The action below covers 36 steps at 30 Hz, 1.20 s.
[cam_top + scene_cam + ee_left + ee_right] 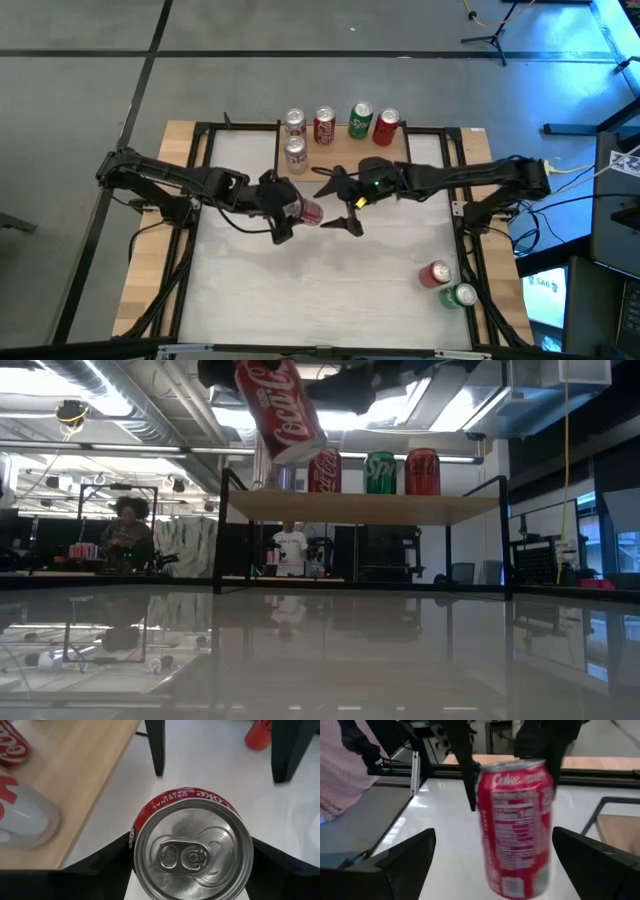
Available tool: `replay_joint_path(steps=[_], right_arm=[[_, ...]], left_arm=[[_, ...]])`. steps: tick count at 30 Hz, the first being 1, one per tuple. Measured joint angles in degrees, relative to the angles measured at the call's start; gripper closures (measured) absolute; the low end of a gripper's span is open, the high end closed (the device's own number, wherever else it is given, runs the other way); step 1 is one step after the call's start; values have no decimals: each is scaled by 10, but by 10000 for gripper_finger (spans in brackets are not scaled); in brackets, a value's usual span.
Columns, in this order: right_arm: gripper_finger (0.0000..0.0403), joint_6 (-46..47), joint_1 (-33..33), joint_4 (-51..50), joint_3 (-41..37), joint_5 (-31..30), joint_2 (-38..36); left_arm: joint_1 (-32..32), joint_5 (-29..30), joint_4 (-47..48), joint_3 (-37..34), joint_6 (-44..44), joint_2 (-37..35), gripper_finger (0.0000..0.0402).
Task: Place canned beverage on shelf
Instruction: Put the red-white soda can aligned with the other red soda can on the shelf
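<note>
My left gripper (298,211) is shut on a red Coca-Cola can (310,211) and holds it high over the middle of the white table; the low view shows the can (285,410) tilted in front of the shelf. The shelf (360,508), a light wood plank on thin black legs, stands at the table's far side. My right gripper (342,203) is open just right of the can. In the right wrist view its fingers stand on either side of the can (516,825), apart from it. My left gripper pinches the can's side wall (134,836) just below the top rim, with one finger (100,865) on each side. The fingers come down at a slant from the table's left. The can hangs below them, tilted, its bottom end (300,452) lifted clear of the table.
Several cans stand on the shelf: two silver (294,122), two red (324,126) and a green one (360,120). A red can (435,273) and a green can (462,295) stand on the table near its right front corner. People are in the room behind.
</note>
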State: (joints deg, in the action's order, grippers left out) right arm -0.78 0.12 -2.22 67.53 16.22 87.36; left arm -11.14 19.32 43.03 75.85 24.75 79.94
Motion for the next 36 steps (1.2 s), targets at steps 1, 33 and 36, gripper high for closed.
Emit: replay_joint_path(steps=[1,33,36], right_arm=[[8,3,0,9,0,-3,5],[57,5,14,56,0,-66,44],[92,3,14,56,0,-62,44]], left_arm=[[0,0,-4,1,0,0,122],[0,10,-80,1,-29,-1,115],[0,8,-80,1,-29,-1,115]])
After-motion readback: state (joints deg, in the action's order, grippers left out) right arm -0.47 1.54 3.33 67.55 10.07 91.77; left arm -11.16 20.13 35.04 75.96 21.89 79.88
